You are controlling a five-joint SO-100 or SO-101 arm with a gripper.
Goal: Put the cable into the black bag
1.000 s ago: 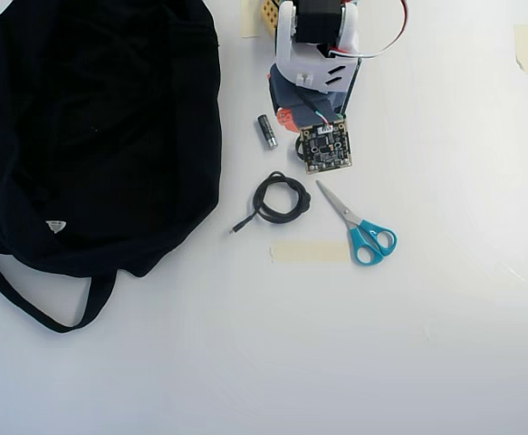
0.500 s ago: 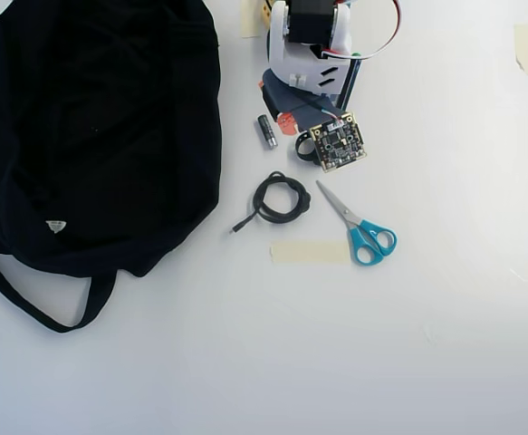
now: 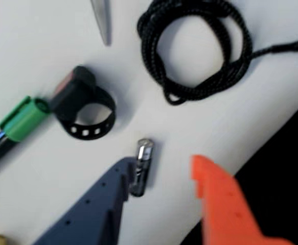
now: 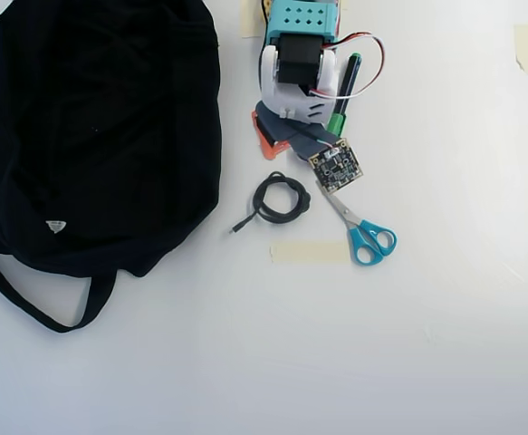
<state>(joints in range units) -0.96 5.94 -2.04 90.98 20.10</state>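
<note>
The black bag [image 4: 91, 136] lies on the white table [image 4: 427, 344] and fills the left part of the overhead view, its strap [image 4: 28, 304] curling below it. My arm [image 4: 300, 63] comes in from the top edge of that view. Below it, the scissors [image 4: 361, 231] with blue handles lie near a strip of tape [image 4: 309, 252]. The cable [image 4: 280, 199] rests on the table as a coil, between the bag and the scissors, touching neither. In the wrist view my gripper [image 3: 164, 176] has its jaws apart, one dark blue and one orange, with a small battery [image 3: 141, 167] between them. A black ring [image 3: 85, 109] lies beside a green-capped pen [image 3: 21, 118].
</note>
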